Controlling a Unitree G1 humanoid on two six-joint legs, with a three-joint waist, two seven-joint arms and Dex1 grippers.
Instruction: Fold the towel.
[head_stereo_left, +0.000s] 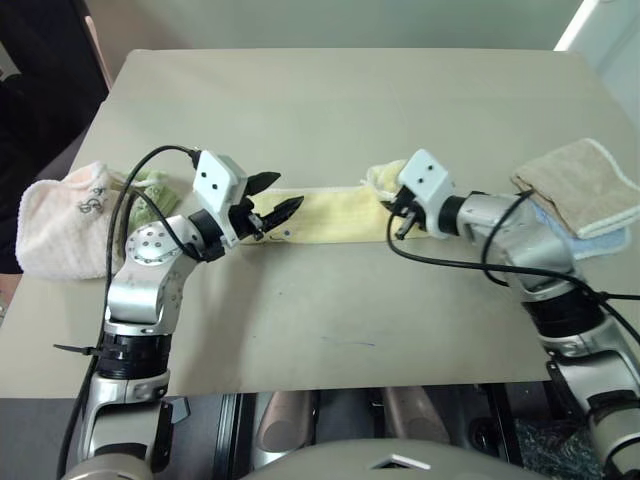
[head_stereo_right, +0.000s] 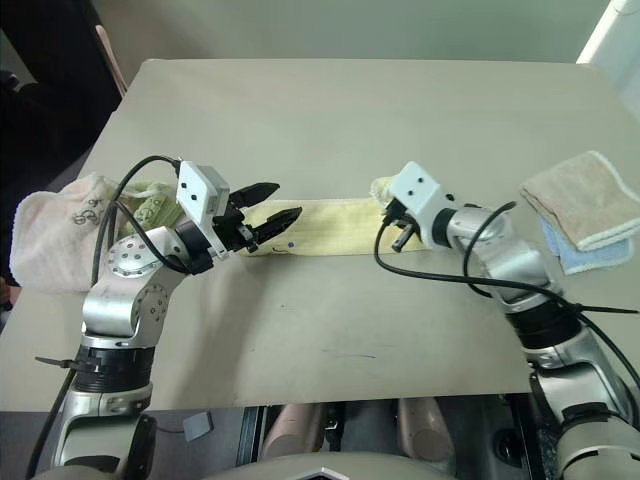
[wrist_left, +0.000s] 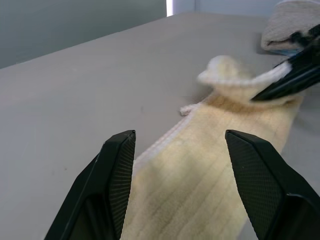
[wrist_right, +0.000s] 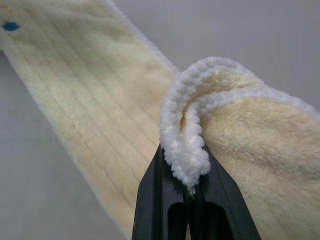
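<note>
Your towel (head_stereo_left: 325, 216) lies as a long strip across the middle of the bench (head_stereo_left: 330, 110). Your right claw (wrist_right: 192, 187) is clenched on its right end; your left claw (head_stereo_left: 274, 212) hangs released above its left end.

Setting: indoor test or lab workspace, staged for robot cloth handling rather than domestic use. Evidence: one plain beige table (head_stereo_left: 330, 110) with a bare matte top filling the centre of the frame, no household furnishing on it; loose black cabling looped over the robot arms at lower left and lower right; small towels laid out as work samples, namely a pale yellow towel (head_stereo_left: 325, 217) stretched flat at centre, a pink towel (head_stereo_left: 60, 225) at the left edge, a tan towel (head_stereo_left: 585, 185) on a blue cloth (head_stereo_left: 600, 243) at the right edge. Plain pale wall along the top of the frame; dark area at upper left, contents unclear.
</note>
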